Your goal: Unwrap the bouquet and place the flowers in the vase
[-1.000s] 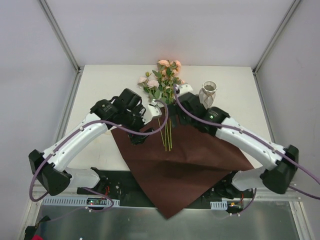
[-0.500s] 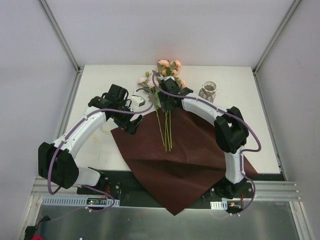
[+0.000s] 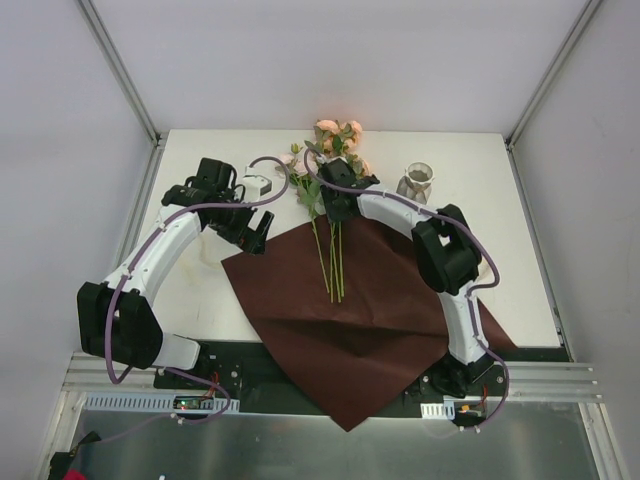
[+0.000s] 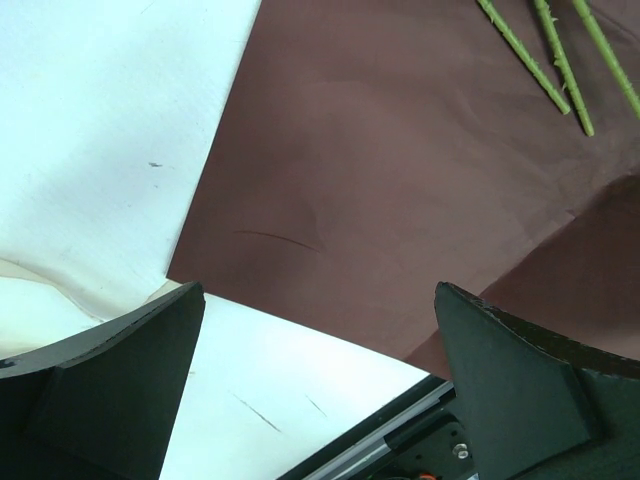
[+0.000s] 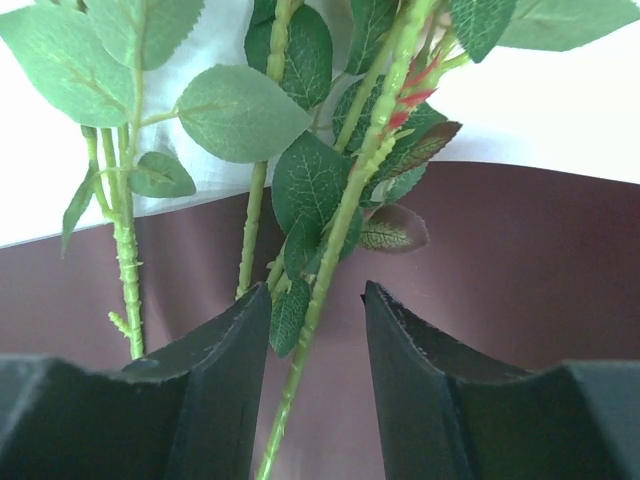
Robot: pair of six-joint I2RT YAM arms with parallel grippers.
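The bouquet is unwrapped: its maroon paper (image 3: 370, 300) lies flat and the flowers (image 3: 335, 140) lie loose, pink heads at the far side and stems (image 3: 333, 260) running onto the sheet. My right gripper (image 3: 337, 205) is low over the stems. In the right wrist view its jaws (image 5: 317, 290) stand partly apart on either side of one green stem (image 5: 345, 200) and a leaf, with gaps on both sides. My left gripper (image 3: 255, 230) is wide open and holds nothing, above the paper's (image 4: 380, 180) left corner. The white vase (image 3: 416, 183) stands upright to the right of the flowers.
The paper's near corner hangs over the table's front edge onto the metal rail (image 3: 330, 400). A cream strip (image 4: 40, 300) lies on the white table beside the paper's left corner. Cut stem ends (image 4: 560, 70) show in the left wrist view.
The right arm has swung round while its gripper came down low over the flowers, and its jaws have narrowed round a stem. The left gripper has drawn back left off the paper and opened fully.
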